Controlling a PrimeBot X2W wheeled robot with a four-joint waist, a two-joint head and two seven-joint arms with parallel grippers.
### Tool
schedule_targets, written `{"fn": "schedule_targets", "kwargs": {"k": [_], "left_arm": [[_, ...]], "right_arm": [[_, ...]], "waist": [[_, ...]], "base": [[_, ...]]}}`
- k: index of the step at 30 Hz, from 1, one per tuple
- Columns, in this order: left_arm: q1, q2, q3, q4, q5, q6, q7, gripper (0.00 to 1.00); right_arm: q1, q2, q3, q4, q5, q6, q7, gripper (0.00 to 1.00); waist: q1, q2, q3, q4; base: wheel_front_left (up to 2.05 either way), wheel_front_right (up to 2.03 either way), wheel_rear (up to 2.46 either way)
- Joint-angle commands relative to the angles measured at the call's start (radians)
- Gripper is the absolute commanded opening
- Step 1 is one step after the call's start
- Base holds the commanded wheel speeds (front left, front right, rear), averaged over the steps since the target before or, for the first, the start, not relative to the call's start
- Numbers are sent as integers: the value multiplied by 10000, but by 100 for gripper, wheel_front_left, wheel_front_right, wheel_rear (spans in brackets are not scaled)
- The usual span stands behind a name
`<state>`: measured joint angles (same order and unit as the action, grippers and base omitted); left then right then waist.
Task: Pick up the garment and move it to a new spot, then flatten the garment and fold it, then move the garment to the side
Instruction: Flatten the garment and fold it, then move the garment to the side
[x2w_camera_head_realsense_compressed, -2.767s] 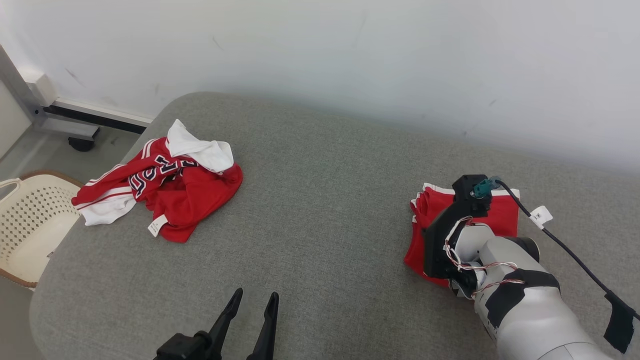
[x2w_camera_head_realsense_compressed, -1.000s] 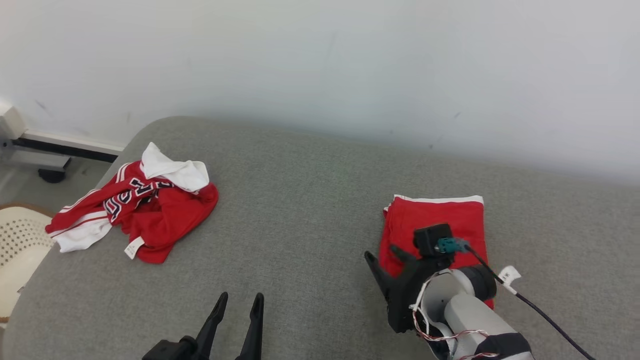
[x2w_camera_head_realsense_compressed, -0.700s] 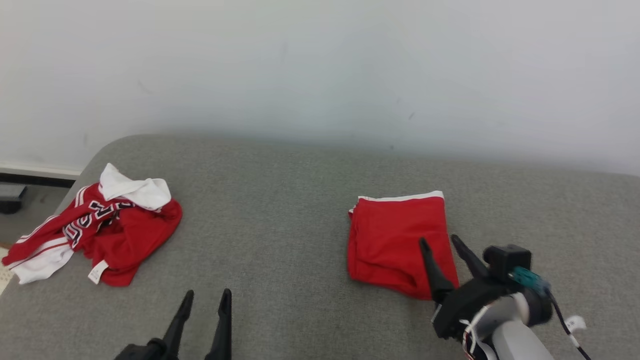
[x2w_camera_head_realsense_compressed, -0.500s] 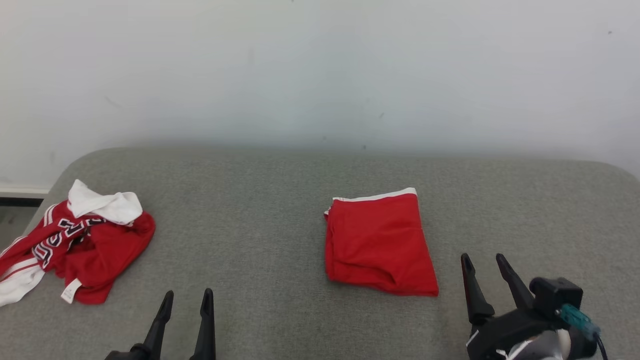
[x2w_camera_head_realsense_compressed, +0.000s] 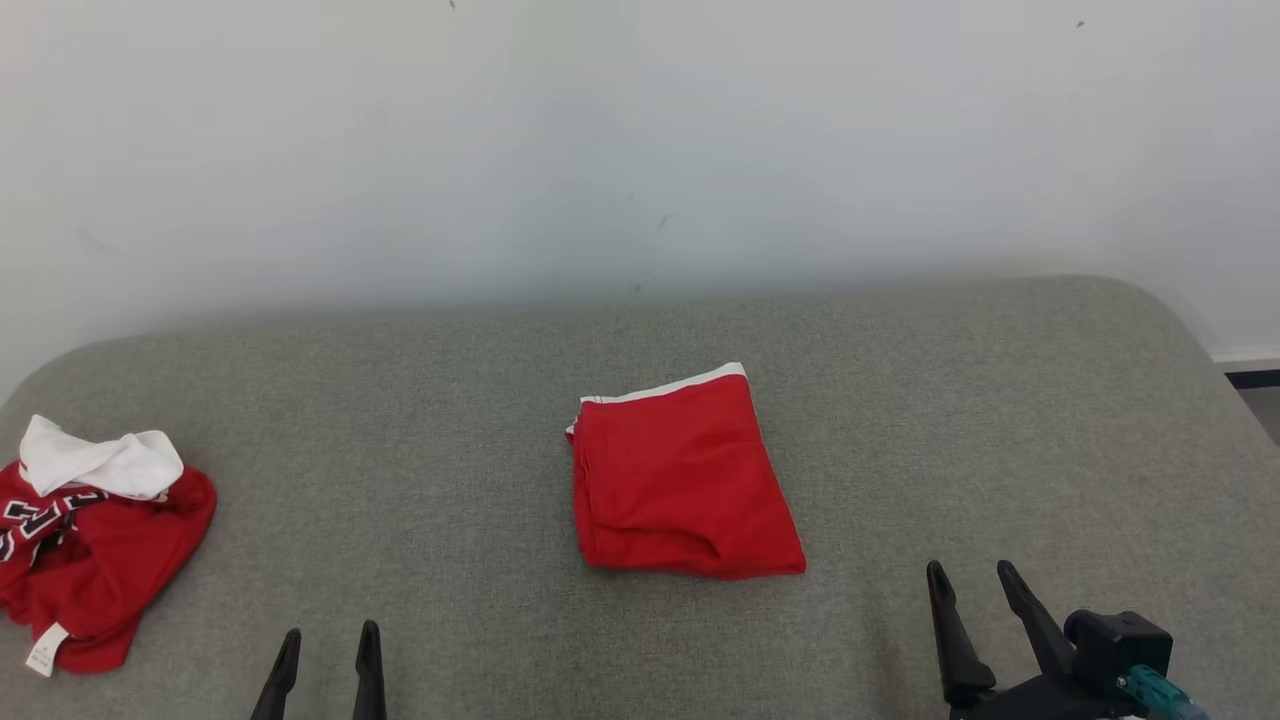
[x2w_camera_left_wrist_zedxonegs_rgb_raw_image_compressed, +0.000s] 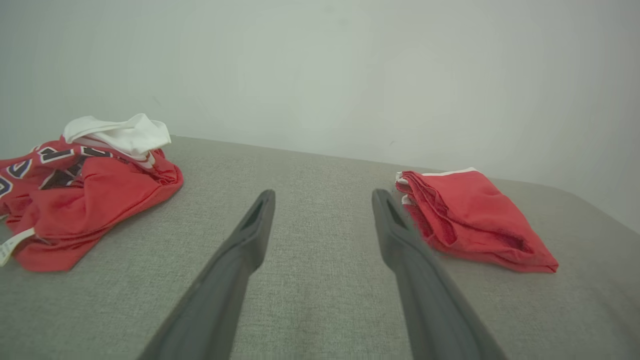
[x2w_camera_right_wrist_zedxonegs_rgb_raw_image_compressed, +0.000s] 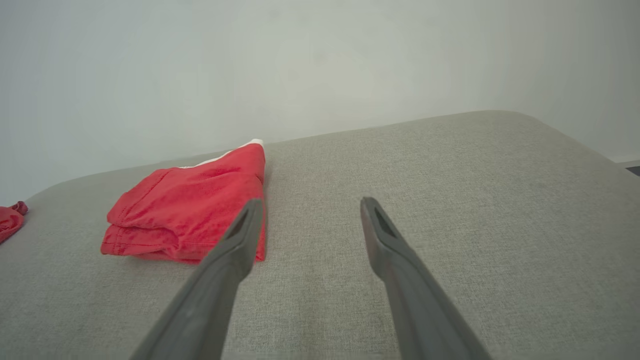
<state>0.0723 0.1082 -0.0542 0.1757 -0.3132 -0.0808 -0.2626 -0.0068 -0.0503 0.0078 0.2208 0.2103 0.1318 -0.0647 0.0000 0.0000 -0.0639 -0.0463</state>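
- Head view, far left: a crumpled red-and-white jersey (x2w_camera_head_realsense_compressed: 95, 545) sits in a heap at the left end of the desk (x2w_camera_head_realsense_compressed: 1000, 420), partly cut off by the frame. I judge it to be no part of this step.
- My left gripper (x2w_camera_head_realsense_compressed: 331, 630) is at the lower left, fingers spread and empty, pointing away from me over bare desk. The heap is off to its left and the folded piece off to its right.
- The task's thing, the folded red garment (x2w_camera_head_realsense_compressed: 685, 480), lies flat near the middle of the desk, between the two grippers and ahead of both. Its long axis runs away from me, leaning slightly left at the far end. The white-trimmed edge is farthest from me and the stacked fold edges run along its left side.
- My right gripper (x2w_camera_head_realsense_compressed: 969, 567) is at the lower right, fingers spread and empty, clear of the cloth. In the right wrist view the garment shows just left of my fingers, so I judge this arm the nearer one, with the garment ahead and to its left.
- Folding looks done to me; what is left, I judge, is the shift to the side.
- Right of the garment the desk is bare up to its rounded right corner, so there is ample room that way. The wall (x2w_camera_head_realsense_compressed: 640, 150) closes off the far edge.
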Motion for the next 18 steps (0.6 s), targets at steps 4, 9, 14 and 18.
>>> {"fn": "schedule_targets", "kwargs": {"k": [4, 9, 14, 18], "left_arm": [[51, -122, 154, 225, 193, -176, -32, 100], [-40, -234, 184, 287, 335, -304, -32, 100], [-105, -299, 253, 301, 431, -376, -33, 100], [-115, -330, 271, 317, 468, -409, -33, 100]], "right_arm": [[-49, -2, 20, 47, 134, -23, -70, 100], [-143, -2, 67, 117, 256, -23, -78, 100], [-249, -1, 118, 171, 339, -23, -88, 100], [-221, -3, 91, 173, 344, -23, -24, 100]], "waist": [[0, 0, 49, -27], [0, 0, 74, 94], [0, 0, 159, 211], [0, 0, 217, 288]], "base": [[0, 0, 0], [0, 0, 0], [0, 0, 0], [0, 0, 0]]}}
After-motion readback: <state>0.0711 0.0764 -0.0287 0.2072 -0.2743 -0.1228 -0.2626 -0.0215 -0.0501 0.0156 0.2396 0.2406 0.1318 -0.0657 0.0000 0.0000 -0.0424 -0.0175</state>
